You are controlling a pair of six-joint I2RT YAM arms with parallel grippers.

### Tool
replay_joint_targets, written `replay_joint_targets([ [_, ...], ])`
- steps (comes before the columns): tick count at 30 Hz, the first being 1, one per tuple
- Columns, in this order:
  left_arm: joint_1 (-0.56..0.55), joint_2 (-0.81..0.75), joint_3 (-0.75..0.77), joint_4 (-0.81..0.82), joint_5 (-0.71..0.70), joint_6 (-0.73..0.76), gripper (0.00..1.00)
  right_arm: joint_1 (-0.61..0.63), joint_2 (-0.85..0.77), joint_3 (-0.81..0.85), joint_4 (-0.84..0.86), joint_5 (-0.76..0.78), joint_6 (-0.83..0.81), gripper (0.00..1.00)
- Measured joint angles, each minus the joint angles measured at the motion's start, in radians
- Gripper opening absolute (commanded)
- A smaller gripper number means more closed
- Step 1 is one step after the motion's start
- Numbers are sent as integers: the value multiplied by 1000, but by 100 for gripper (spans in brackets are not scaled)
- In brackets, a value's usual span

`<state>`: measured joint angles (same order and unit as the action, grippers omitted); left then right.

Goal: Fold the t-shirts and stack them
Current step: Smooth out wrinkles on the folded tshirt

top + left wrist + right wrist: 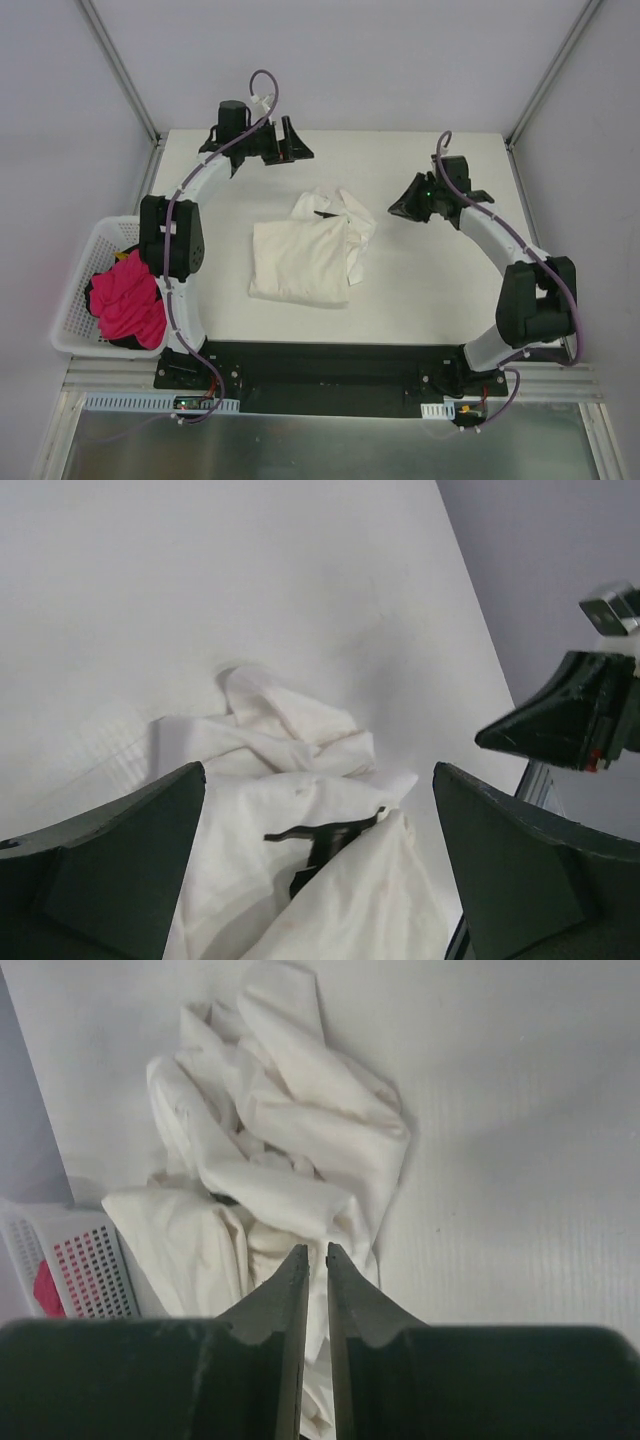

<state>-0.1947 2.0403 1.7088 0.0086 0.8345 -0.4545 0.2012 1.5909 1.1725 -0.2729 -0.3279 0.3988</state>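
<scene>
A plain cream-white t-shirt (298, 262) lies folded into a rough rectangle at the table's middle. A white t-shirt with a black printed mark (338, 210) lies crumpled against its far right corner, partly under it. My left gripper (292, 140) is open and empty, raised over the far side of the table; its view shows the crumpled shirt (290, 750) and the black mark between its wide-apart fingers (120, 870). My right gripper (403, 209) is shut and empty, just right of the crumpled shirt (300, 1110), its tips (315, 1255) over the cloth's edge.
A white plastic basket (82, 262) stands off the table's left edge and holds a bright pink cloth (130, 300); the basket also shows in the right wrist view (85, 1260). Grey walls enclose the table.
</scene>
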Motion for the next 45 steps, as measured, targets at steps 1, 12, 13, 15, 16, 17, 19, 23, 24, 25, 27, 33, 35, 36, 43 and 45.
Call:
replay_joint_targets([
  [1,10,-2,-9,-4,-5,4,95,9,-23,-29,10,-5,3,15],
  [12,50,-4,-43,-45,-25,31,94,174,-18,-315,121,-64,116,14],
  [13,49,-4,-43,-45,-25,32,94,179,-14,-315,134,-69,122,14],
  [15,44,-4,-43,-45,-24,34,94,183,-1,-313,164,-77,135,14],
  [16,44,-4,-43,-45,-24,36,94,186,9,-310,174,-79,140,14],
  [17,44,-4,-43,-45,-24,37,94,188,20,-306,180,-80,145,14],
  [19,44,-4,-43,-45,-24,42,94,190,61,-284,194,-87,156,13],
  [23,44,-4,-44,-45,-24,48,94,198,139,-243,225,-106,178,13],
  [24,44,-4,-44,-45,-24,49,94,200,154,-235,231,-110,184,13],
  [25,44,-4,-44,-45,-24,50,94,201,168,-227,232,-113,188,13],
  [27,45,-2,-44,-44,-24,51,94,203,195,-208,233,-122,194,13],
  [33,46,20,-44,-44,-9,51,94,200,291,-105,228,-135,203,13],
  [35,46,39,-44,-48,-2,51,94,187,338,-42,228,-137,204,13],
  [36,46,42,-44,-50,-1,51,93,181,348,-27,224,-138,204,13],
  [43,53,45,-50,-48,2,52,92,121,439,131,197,-133,192,18],
  [45,53,45,-61,-48,-2,52,93,109,447,150,196,-133,187,28],
])
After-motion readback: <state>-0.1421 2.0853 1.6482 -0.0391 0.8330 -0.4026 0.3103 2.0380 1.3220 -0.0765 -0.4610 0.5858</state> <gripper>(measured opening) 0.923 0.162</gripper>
